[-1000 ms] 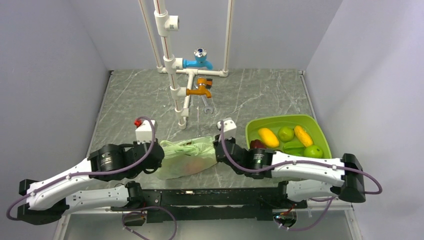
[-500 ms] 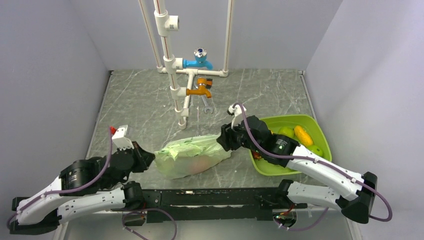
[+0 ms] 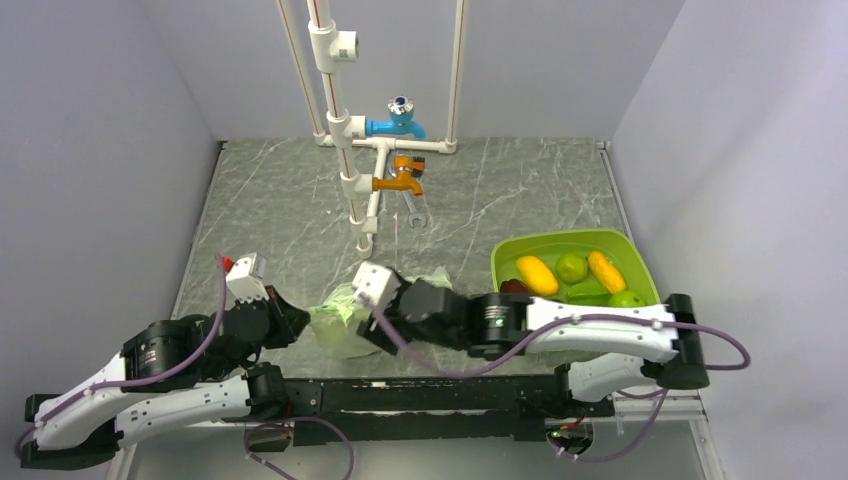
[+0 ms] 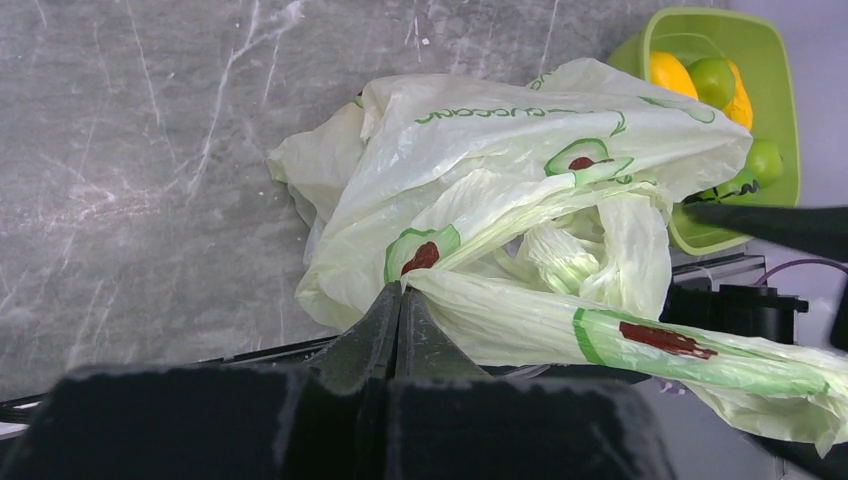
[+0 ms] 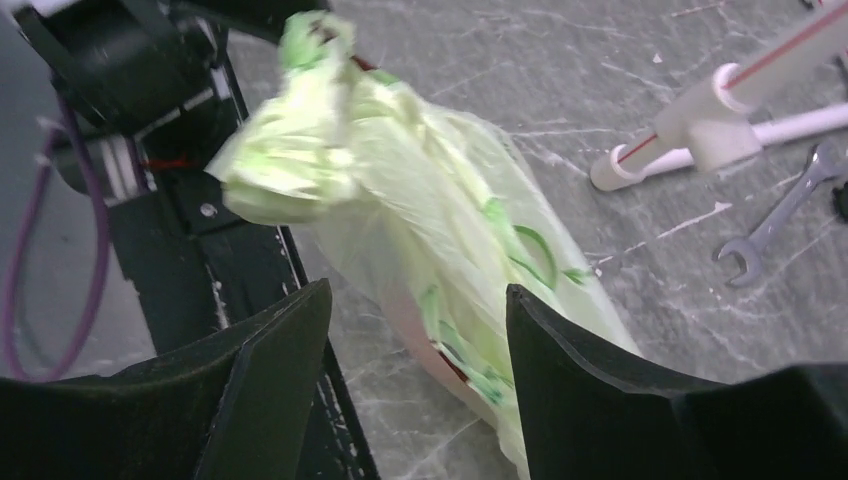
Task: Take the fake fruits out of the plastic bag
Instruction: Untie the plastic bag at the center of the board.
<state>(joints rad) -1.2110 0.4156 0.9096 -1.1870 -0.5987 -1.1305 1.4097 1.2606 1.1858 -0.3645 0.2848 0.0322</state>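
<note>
left gripper [image 4: 400, 297] clenched on a fold of the plastic bag [image 4: 500, 170], near table edge | right gripper [image 5: 420, 300] spread wide around the bag | fake fruits [image 3: 537, 274] in green tray [image 3: 565, 236], right of bag | wrench [image 3: 415, 212] farther back

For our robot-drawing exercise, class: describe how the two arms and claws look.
The left arm and right arm have white shells and black joints. A purple cable loops along each, and a white box sits near each wrist. The left claw and right claw have black, wedge-shaped fingers.
</note>
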